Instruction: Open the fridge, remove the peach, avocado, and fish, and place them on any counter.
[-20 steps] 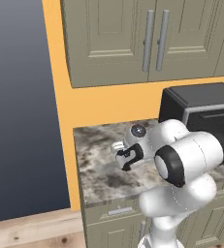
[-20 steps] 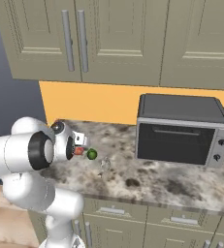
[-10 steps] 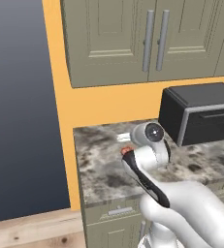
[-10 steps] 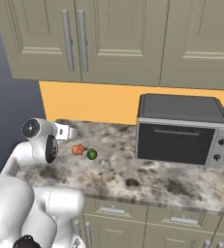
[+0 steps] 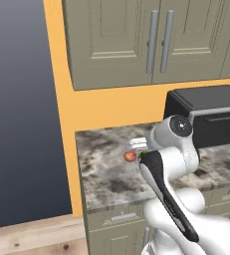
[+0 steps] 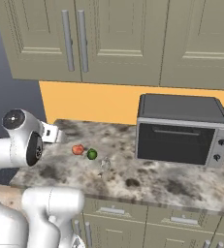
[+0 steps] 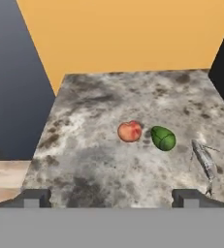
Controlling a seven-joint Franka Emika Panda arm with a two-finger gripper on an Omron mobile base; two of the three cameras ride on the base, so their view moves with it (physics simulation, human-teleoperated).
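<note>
Hand view: the two dark fingertips (image 7: pixel 35 197) are seen at the bottom edge, set wide apart, with nothing held between them; the gripper (image 7: pixel 111 198) is held above the near part of the counter (image 7: pixel 84 155). Beyond the fingertips, the peach (image 7: pixel 130 131), the avocado (image 7: pixel 163 138) and the fish (image 7: pixel 204 161) are found lying on the granite in a loose row, the peach and avocado just beside each other but apart, the fish a little nearer the camera and off to the avocado's other side. Farther back, the counter is met by an orange wall (image 7: pixel 128 36), and a dark grey surface, probably the fridge (image 7: pixel 11 87), is seen at the counter's end. In the right base view the peach (image 6: pixel 77 149), avocado (image 6: pixel 91 154) and pale fish (image 6: pixel 104 165) are seen on the counter (image 6: pixel 181 186), well apart from a toaster oven (image 6: pixel 181 131) standing farther along. Beige upper cabinets (image 6: pixel 123 41) are mounted above. In the left base view the peach (image 5: pixel 130 156) is seen beside the arm.
</note>
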